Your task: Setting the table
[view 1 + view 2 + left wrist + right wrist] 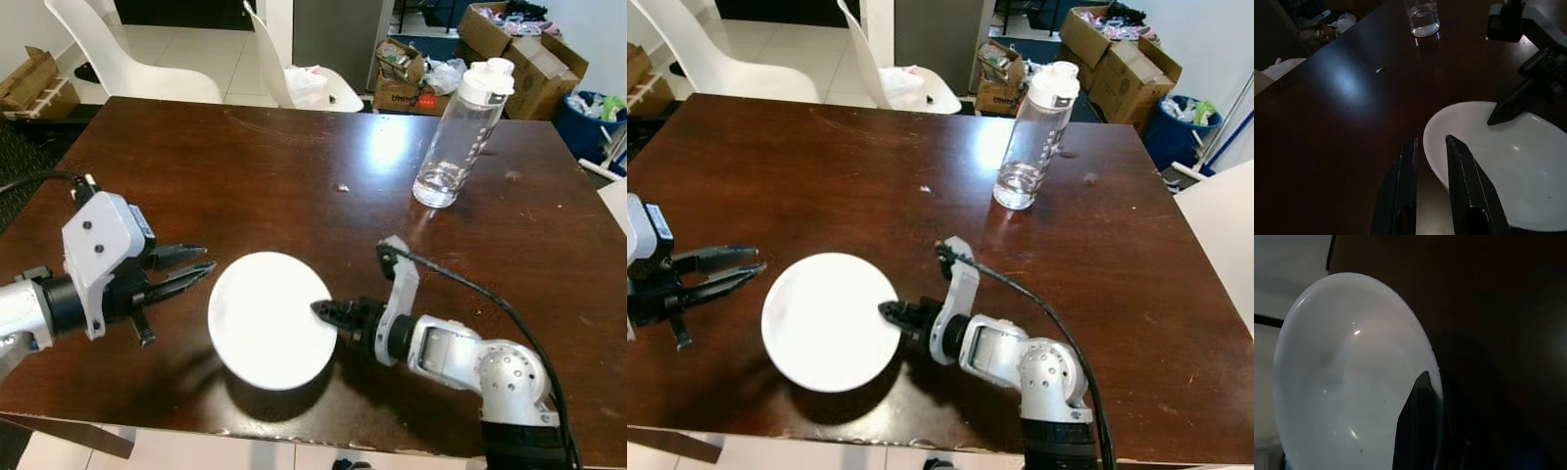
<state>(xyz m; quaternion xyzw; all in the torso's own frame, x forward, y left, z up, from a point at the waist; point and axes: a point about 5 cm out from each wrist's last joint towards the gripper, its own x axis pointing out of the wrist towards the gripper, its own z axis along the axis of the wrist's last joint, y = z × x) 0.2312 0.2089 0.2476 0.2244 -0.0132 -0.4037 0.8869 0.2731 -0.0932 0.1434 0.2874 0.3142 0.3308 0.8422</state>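
A round white plate hangs just above the dark wooden table near its front edge, casting a shadow below. My right gripper is shut on the plate's right rim; in the right wrist view one black finger lies over that rim. At the left, my left gripper points toward the plate's left edge. A small gap separates it from the plate, and its fingers stand slightly open around nothing.
A clear water bottle with a white cap stands at the table's far right. White chairs are behind the table, with cardboard boxes and clutter beyond. A small crumb lies mid-table.
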